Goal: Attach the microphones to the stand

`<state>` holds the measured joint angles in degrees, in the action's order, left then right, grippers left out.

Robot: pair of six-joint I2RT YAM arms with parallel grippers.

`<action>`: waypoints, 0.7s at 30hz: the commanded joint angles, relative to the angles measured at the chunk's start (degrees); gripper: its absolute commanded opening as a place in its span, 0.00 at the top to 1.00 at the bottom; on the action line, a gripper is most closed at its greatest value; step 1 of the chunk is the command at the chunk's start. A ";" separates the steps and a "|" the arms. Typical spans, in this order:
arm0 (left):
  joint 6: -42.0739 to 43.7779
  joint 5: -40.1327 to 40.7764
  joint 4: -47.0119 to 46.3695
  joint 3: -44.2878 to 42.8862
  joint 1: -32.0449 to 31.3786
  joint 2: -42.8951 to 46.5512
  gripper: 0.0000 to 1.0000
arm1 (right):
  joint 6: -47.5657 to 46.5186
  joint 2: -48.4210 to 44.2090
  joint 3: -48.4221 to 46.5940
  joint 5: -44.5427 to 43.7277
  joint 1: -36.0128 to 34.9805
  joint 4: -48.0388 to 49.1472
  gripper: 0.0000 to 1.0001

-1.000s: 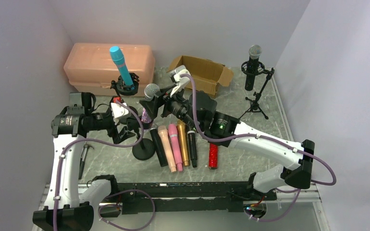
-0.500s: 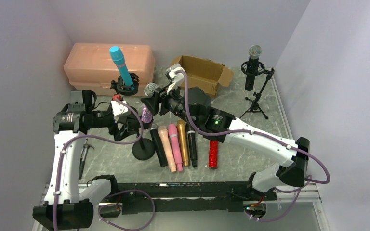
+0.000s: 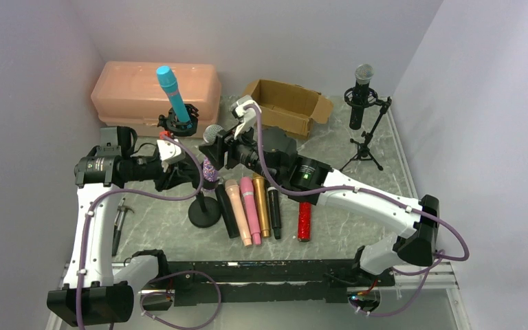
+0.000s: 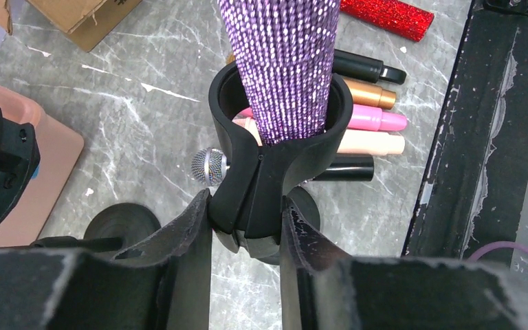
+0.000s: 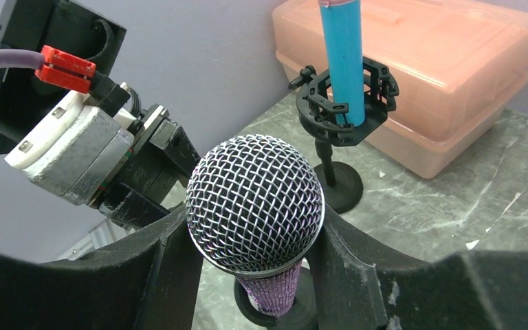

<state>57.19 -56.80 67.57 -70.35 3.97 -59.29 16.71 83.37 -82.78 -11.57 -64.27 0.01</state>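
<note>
One purple mic (image 4: pixel 282 62) sits with its body in the clip (image 4: pixel 275 151) of the stand (image 3: pixel 204 214). The left gripper (image 4: pixel 247 223) is clenched on the clip's stem; the right gripper (image 5: pixel 254 240) grasps the mic at its mesh head. Print on the cardboard box (image 4: pixel 69 17) is too small to read

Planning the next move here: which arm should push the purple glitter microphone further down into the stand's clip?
Likely right. The right gripper grips the purple microphone by its mesh head, above the clip; the left gripper is clamped on the clip, steadying it.
</note>
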 commanded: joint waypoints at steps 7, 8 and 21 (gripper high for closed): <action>-2.84 1.62 -3.28 1.18 0.08 2.60 1.00 | -2.20 1.86 2.92 -3.93 -3.18 8.75 0.71; -2.79 1.61 -3.21 1.28 0.08 2.60 1.00 | -2.47 2.17 3.19 -4.64 -3.49 9.20 0.71; -6.94 3.58 -9.91 4.46 0.01 7.68 0.01 | -4.15 -0.34 5.30 -6.08 -4.46 10.16 0.26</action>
<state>51.94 -53.17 61.76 -66.08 3.99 -54.06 13.61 86.74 -76.84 -17.98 -68.47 6.22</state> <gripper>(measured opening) 0.992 0.627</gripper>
